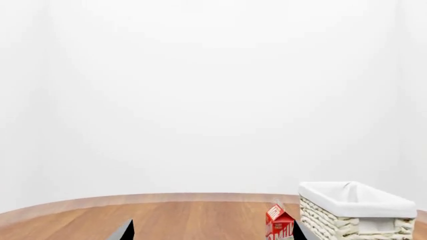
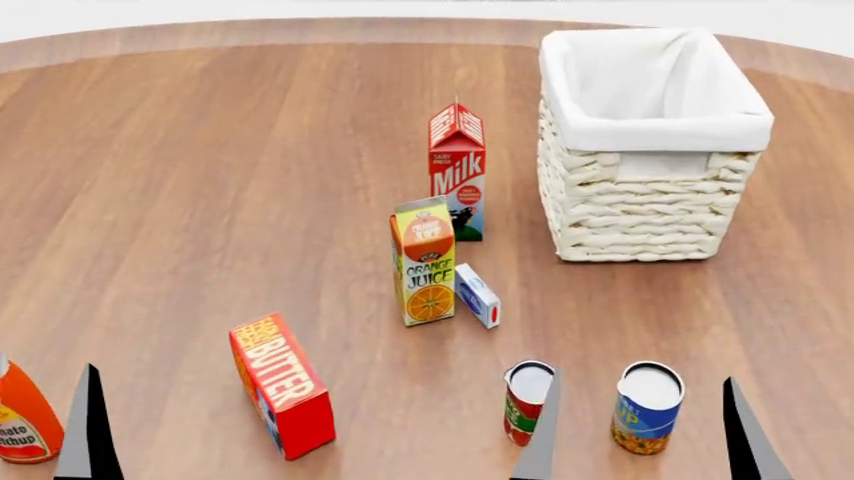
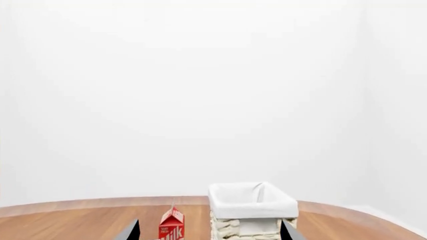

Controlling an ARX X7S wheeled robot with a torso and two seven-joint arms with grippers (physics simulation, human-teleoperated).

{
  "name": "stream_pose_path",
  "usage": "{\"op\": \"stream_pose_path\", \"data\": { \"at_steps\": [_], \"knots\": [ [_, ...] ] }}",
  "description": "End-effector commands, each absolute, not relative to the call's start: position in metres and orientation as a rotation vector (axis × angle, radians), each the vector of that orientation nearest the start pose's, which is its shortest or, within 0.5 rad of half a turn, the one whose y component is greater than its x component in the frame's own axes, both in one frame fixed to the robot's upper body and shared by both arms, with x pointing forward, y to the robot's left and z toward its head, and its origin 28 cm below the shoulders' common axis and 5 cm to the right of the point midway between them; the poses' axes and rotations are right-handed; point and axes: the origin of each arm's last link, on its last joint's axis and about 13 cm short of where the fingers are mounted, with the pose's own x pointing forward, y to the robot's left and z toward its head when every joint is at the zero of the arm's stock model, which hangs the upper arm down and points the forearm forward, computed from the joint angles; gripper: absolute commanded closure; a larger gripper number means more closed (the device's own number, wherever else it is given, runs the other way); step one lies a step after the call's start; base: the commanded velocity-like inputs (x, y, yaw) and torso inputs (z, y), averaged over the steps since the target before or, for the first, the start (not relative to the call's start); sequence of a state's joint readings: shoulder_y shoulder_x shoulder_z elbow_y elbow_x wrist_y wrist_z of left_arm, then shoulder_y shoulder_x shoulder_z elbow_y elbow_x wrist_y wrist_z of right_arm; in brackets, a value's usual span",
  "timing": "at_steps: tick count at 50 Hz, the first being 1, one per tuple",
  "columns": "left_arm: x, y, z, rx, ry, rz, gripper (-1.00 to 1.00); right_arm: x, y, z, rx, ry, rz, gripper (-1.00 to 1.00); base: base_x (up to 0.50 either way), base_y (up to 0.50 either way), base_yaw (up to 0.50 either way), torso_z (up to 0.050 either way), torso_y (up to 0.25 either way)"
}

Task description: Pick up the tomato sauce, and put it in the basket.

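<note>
The tomato sauce [image 2: 525, 402], a small can with a red and green label and a silver top, stands near the front of the wooden table. It shows only in the head view. The cream wicker basket [image 2: 641, 210] with a white liner stands at the back right, and shows in the left wrist view [image 1: 333, 222] and the right wrist view [image 3: 253, 205]. My right gripper [image 2: 642, 400] is open. Its left finger [image 2: 541, 445] overlaps the tomato sauce's right edge. My left gripper [image 1: 213, 234] is open and empty at the front left, with one finger [image 2: 88, 430] in the head view.
A blue-and-yellow can [image 2: 649, 408] shows between my right fingers. A butter box [image 2: 280, 385], orange juice carton [image 2: 424, 262], small white-and-blue box [image 2: 477, 296] and milk carton [image 2: 458, 170] stand mid-table. A ketchup bottle [image 2: 20, 420] is at the front left edge.
</note>
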State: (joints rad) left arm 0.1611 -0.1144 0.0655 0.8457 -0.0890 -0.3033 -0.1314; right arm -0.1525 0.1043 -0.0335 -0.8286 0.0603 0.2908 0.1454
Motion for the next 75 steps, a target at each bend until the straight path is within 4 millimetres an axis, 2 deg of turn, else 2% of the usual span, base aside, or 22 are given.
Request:
{"op": "stream_pose_path", "data": {
  "at_steps": [1,39,47,51,61,68,75],
  "knots": [
    [0.152,0.203,0.137,-0.020,-0.369,-0.020,-1.00,0.155,-0.100,0.137,-0.007,-0.379,-0.043,-1.00,0.50,0.00,0.00,0.000,0.000],
    [0.153,0.201,0.135,-0.009,-0.361,-0.026,-1.00,0.156,-0.100,0.132,0.013,-0.362,-0.028,-1.00,0.50,0.00,0.00,0.000,0.000],
    [0.155,0.201,0.133,-0.003,-0.353,-0.023,-1.00,0.148,-0.106,0.134,0.024,-0.360,-0.014,-1.00,0.00,0.00,0.00,0.000,0.001],
    [0.157,0.201,0.130,0.004,-0.346,-0.016,-1.00,0.139,-0.112,0.135,0.002,-0.339,-0.025,-1.00,0.00,0.00,0.00,0.000,0.000],
    [0.159,0.199,0.127,0.017,-0.338,-0.017,-1.00,0.097,-0.130,0.127,-0.102,-0.241,-0.006,-1.00,0.00,0.00,0.00,0.000,0.000],
    [0.158,0.198,0.127,0.028,-0.338,-0.019,-1.00,0.071,-0.134,0.097,-0.117,-0.079,0.008,-1.00,0.00,0.00,0.00,0.000,0.000],
    [0.159,0.198,0.126,0.030,-0.334,-0.020,-1.00,0.058,-0.135,0.083,-0.110,-0.011,-0.003,-1.00,0.00,0.00,0.00,0.000,0.000]
  ]
}}
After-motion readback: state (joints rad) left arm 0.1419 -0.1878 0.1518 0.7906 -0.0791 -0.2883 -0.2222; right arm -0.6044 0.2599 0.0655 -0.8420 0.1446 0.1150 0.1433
